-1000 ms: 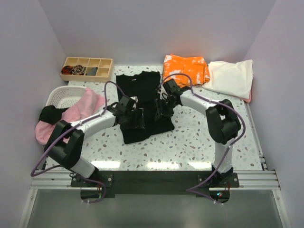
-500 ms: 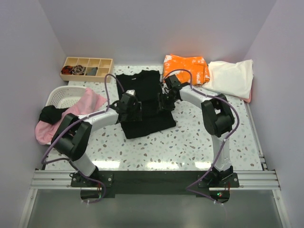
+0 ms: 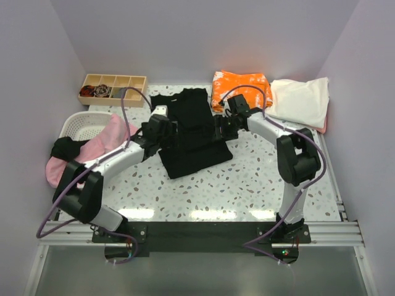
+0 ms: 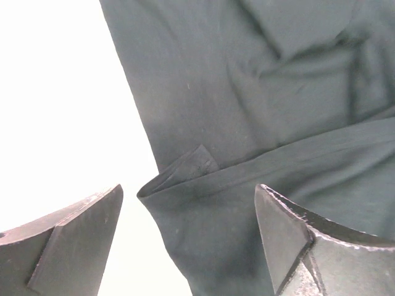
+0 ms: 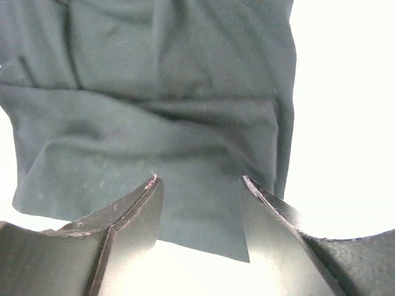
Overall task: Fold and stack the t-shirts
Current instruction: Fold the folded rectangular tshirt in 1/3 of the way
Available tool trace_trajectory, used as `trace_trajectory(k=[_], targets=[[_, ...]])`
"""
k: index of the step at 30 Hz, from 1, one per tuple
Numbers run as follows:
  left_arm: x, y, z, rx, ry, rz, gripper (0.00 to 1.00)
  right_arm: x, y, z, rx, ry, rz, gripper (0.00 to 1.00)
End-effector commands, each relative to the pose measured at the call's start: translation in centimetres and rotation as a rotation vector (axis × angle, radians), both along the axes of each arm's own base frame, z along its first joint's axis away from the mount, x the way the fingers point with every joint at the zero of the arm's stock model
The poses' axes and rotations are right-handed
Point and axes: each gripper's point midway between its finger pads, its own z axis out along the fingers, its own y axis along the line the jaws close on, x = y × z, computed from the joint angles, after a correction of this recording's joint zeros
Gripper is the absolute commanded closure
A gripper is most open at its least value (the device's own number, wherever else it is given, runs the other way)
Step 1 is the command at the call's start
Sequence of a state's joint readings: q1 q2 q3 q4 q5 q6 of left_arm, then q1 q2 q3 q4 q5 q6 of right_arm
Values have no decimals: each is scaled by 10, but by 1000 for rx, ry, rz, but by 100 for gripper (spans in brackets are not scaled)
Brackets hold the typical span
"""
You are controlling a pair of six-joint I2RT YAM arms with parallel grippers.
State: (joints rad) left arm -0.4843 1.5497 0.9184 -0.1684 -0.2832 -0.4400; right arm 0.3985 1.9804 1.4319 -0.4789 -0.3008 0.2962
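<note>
Across the middle of the overhead frame you have the large plain black cloth t-shirt (image 3: 194, 139), lying on the speckled white table (image 3: 259, 179) with its collar toward the top of the frame. Any label on it is too small to read from above.

Your left gripper (image 4: 188, 191) sits over the shirt's left edge and your right gripper (image 5: 200, 179) over its right edge. Both pincers stand spread, with nothing pinched between the fingers.

Your left wrist view shows the small turned-up corner at centre frame, where a folded hem crosses the cloth. Your right wrist view shows the shirt's lower edge lying over the bright table.

Only the overhead view shows:
- the orange white-blotched shirt (image 3: 241, 86), folded at upper right
- the cream shirt (image 3: 302, 98) just beside it
- the pink shirt (image 3: 102, 145), draped at the white slotted plastic basket (image 3: 77, 123) on the left
- the wooden compartment tray (image 3: 114, 86) at upper left
</note>
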Motion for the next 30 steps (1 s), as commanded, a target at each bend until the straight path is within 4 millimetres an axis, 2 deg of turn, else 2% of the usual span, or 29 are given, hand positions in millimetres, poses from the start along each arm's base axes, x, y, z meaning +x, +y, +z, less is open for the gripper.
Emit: trace_trajectory(k=[1, 2, 5, 6, 7, 9, 14, 20, 27, 28, 30], targets=[[-1, 17, 52, 0, -80, 70, 6, 8, -12, 45, -26, -149, 4, 43], [-6, 17, 51, -8, -66, 68, 6, 8, -14, 48, -35, -155, 1, 43], [-26, 15, 31, -58, 1, 75, 6, 8, -19, 40, -52, -144, -8, 42], [-36, 14, 16, -75, 35, 65, 6, 10, -20, 38, -54, -141, -12, 42], [-41, 14, 10, -86, 50, 66, 6, 11, -21, 35, -58, -134, -22, 42], [-49, 11, -5, -121, 79, 73, 6, 15, -23, 31, -68, -126, -31, 42], [-57, 3, -30, -206, 102, 105, 6, 27, -33, 24, -93, -117, -70, 42], [-52, -4, -39, -258, 77, 114, 7, 27, -29, 7, -77, -66, -61, 42], [-30, -20, -37, -298, 33, 78, 9, 25, -19, -6, -26, -41, -45, 43], [-28, -21, -43, -292, 44, 77, 10, 25, -17, -8, -19, -38, -36, 43], [-23, -27, -43, -307, 36, 62, 11, 28, -16, -9, -8, -49, -33, 47]])
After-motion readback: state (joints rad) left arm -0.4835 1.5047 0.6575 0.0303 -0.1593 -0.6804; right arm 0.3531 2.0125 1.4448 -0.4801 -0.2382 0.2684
